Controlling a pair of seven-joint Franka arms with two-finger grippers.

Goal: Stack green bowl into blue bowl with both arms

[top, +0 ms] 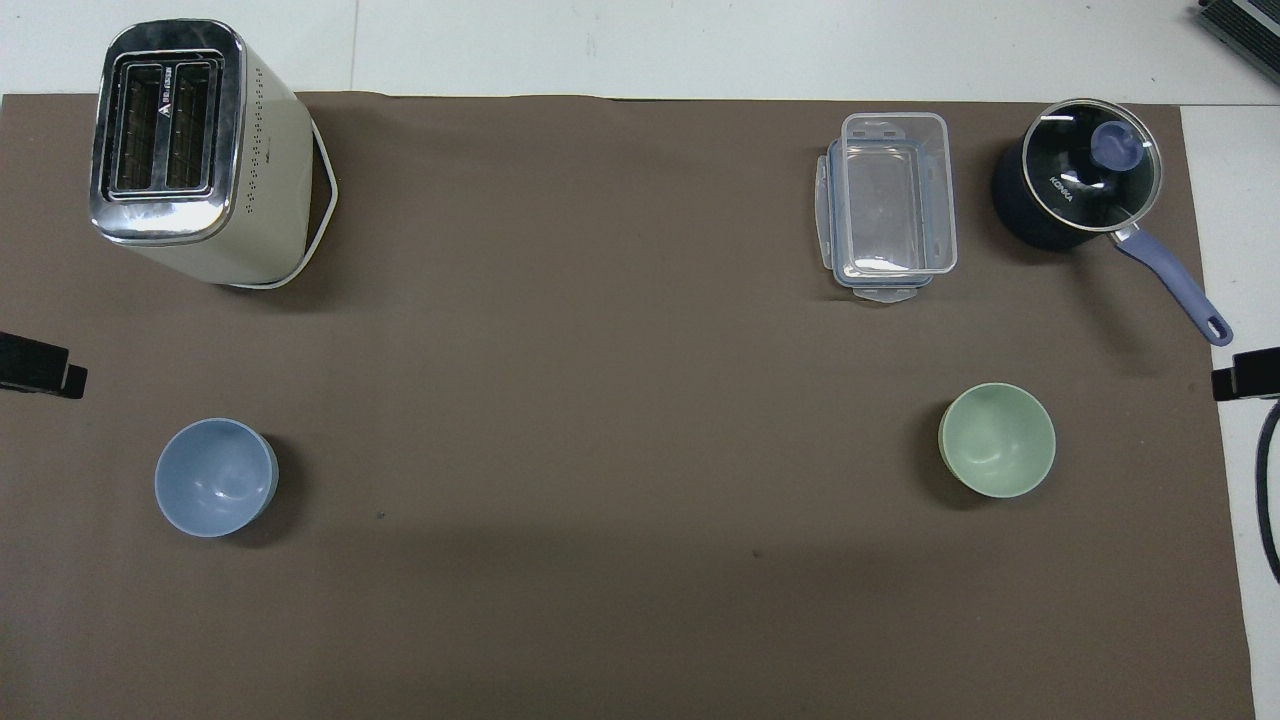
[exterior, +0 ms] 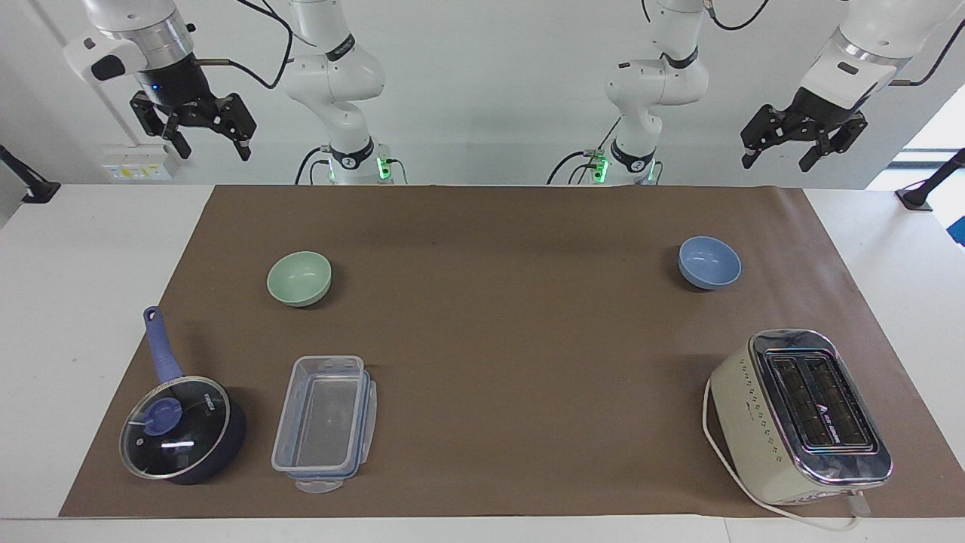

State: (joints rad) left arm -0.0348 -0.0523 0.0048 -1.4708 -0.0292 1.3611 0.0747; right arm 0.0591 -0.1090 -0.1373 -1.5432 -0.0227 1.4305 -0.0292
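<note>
The pale green bowl point(exterior: 299, 278) stands upright and empty on the brown mat toward the right arm's end; it also shows in the overhead view point(top: 997, 440). The periwinkle-blue bowl point(exterior: 709, 262) stands upright and empty toward the left arm's end, far apart from the green one; it also shows in the overhead view point(top: 216, 477). My right gripper point(exterior: 214, 151) hangs open and empty, high over the table's edge at the robots' end. My left gripper point(exterior: 776, 161) hangs open and empty, high at its own end. Both arms wait.
A cream toaster point(exterior: 801, 415) with a white cord stands farther from the robots than the blue bowl. A clear plastic container point(exterior: 324, 422) and a dark blue saucepan point(exterior: 183, 431) with a glass lid lie farther out than the green bowl. The brown mat point(exterior: 497, 324) covers the table.
</note>
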